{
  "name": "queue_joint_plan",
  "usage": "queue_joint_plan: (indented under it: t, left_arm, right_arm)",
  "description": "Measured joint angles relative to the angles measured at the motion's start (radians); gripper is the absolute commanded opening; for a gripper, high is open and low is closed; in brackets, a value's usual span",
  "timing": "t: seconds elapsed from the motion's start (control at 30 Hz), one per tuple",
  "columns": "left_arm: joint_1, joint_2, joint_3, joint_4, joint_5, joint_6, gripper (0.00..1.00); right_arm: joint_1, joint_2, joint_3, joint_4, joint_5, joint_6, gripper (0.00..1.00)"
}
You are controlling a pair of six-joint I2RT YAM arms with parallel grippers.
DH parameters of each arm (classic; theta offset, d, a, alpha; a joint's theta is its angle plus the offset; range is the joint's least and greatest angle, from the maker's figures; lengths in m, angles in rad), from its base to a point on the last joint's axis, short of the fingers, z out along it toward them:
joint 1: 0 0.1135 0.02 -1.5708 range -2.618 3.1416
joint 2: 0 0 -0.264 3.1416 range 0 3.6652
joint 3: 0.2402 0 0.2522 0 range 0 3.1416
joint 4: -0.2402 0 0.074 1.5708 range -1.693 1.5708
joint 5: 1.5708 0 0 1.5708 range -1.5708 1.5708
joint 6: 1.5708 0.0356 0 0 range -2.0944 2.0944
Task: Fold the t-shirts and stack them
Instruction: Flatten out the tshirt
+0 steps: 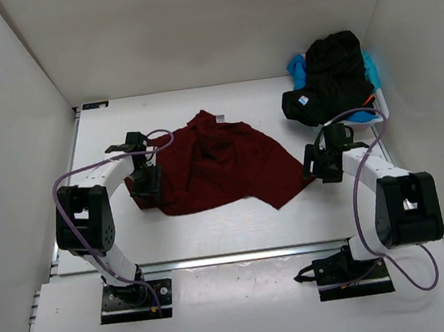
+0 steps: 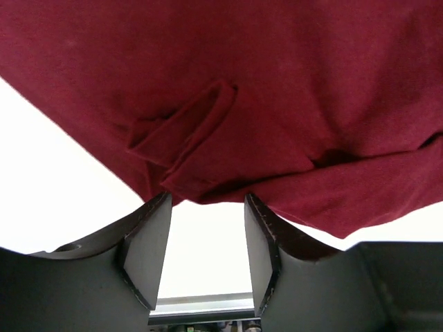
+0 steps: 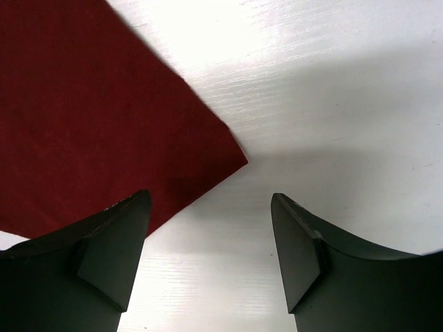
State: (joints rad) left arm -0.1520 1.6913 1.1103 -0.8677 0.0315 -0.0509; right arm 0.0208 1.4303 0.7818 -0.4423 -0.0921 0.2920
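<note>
My left tool (image 2: 208,207) stands spread, with bare tabletop (image 1: 214,232) showing between its jaws and nothing pinched. My right tool (image 3: 209,200) is spread wider and is also empty.

The main risk is on the left side of the dark red t-shirt (image 1: 217,162). The hem there is bunched into a small pleat just beyond my fingertips. If I close there, I could catch only that pleat or several layers at once, and the cloth would lift twisted instead of flat. At the shirt's near-right corner, the point of cloth sits off-centre, running under one finger rather than between the two. Closing as I stand could pinch air or nudge the corner away. If only one side takes hold, a pull would drag the shirt askew.

The shirt lies crumpled and part-spread on the tabletop between my two tools. Its left hem touches the tips of the left tool, and its corner is just inside the right tool's gap. Beyond the shirt's far-right side, a black t-shirt (image 1: 332,71) is heaped on the basket (image 1: 383,107).
</note>
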Motion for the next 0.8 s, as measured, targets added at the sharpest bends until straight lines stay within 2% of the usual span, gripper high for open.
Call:
queue_joint_plan:
  t: [0.13, 0.33, 0.8]
  left_arm:
    - [0.014, -0.018, -0.004, 0.003, -0.006, -0.002, 0.59]
    - [0.065, -0.026, -0.068, 0.012, 0.103, -0.002, 0.60]
    - [0.078, 0.009, -0.031, 0.048, 0.134, -0.025, 0.60]
  right_arm:
    - [0.004, 0.003, 0.000, 0.007, -0.003, -0.002, 0.68]
    - [0.000, 0.008, 0.000, 0.026, -0.015, -0.003, 0.68]
    - [-0.007, 0.053, 0.006, 0.040, -0.017, -0.008, 0.70]
